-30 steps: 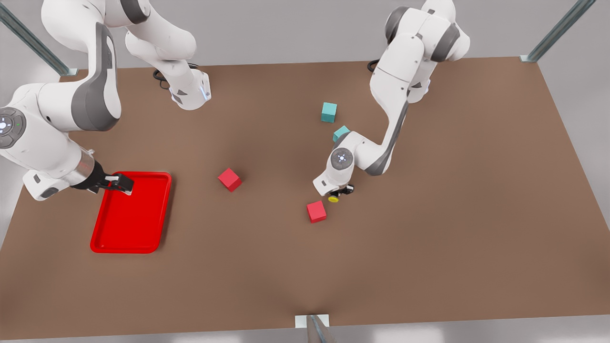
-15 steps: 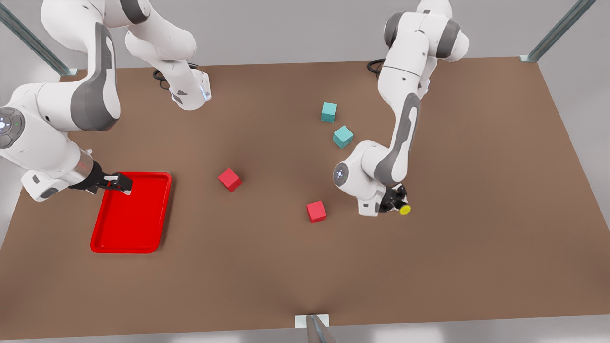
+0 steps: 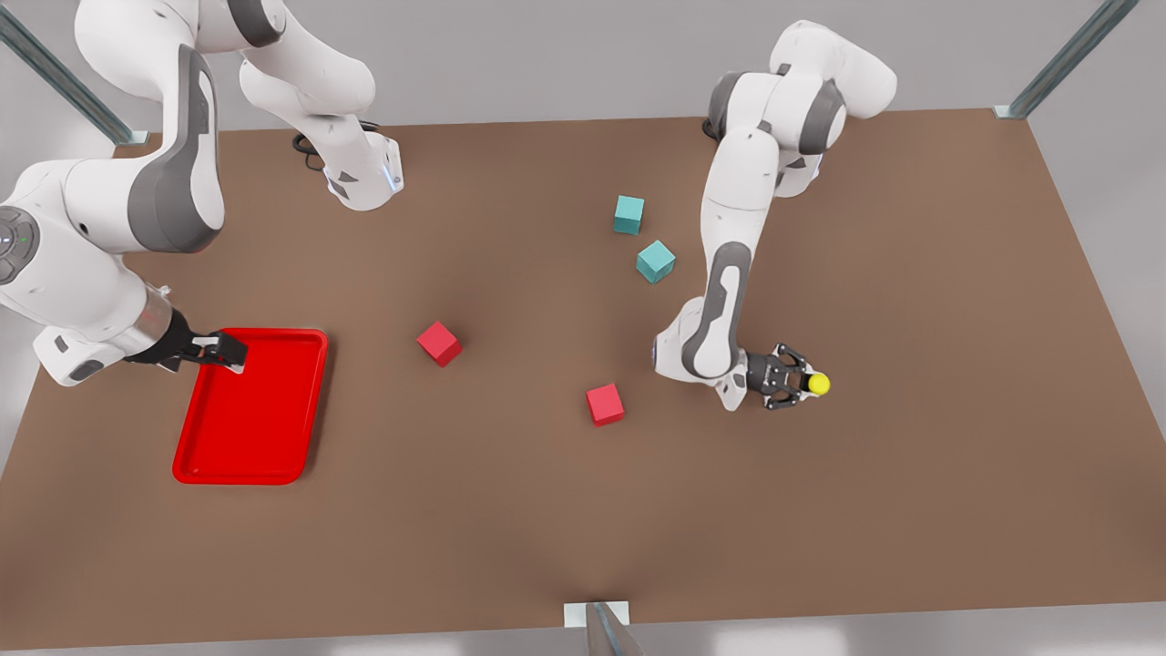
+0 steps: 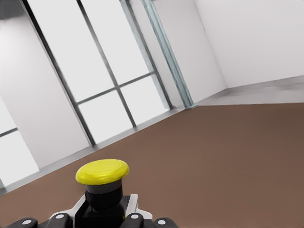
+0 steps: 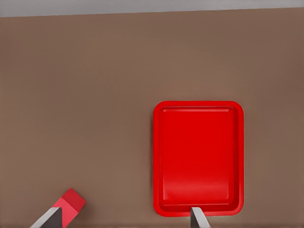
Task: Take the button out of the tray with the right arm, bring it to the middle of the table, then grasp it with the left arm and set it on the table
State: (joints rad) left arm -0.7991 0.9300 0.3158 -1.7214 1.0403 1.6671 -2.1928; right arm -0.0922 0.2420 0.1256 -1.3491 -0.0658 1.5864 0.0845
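Note:
The button [image 3: 818, 384], yellow cap on a dark body, sits between the fingers of my left gripper [image 3: 805, 384], which is shut on it right of the table's [image 3: 911, 273] middle in the front view. That gripper lies sideways, so the cap points toward the front view's right. In the left wrist view the button [image 4: 102, 173] stands out from the left gripper [image 4: 102, 214] with brown tabletop beyond. My right gripper [image 3: 230, 352] hangs open over the far end of the red tray [image 3: 250, 419]. The right wrist view looks down on the tray [image 5: 197, 156] between two wide-apart fingertips [image 5: 195, 216].
Two red cubes [image 3: 439, 343] [image 3: 605, 404] lie near the table's middle, the second just left of the left arm's wrist. Two teal cubes [image 3: 629, 215] [image 3: 655, 261] sit farther back. One red cube [image 5: 70, 202] shows in the right wrist view.
The left arm has swung toward the front view's right with the button, and its wrist has turned from pointing down to lying sideways. The right gripper has shifted only slightly over the tray.

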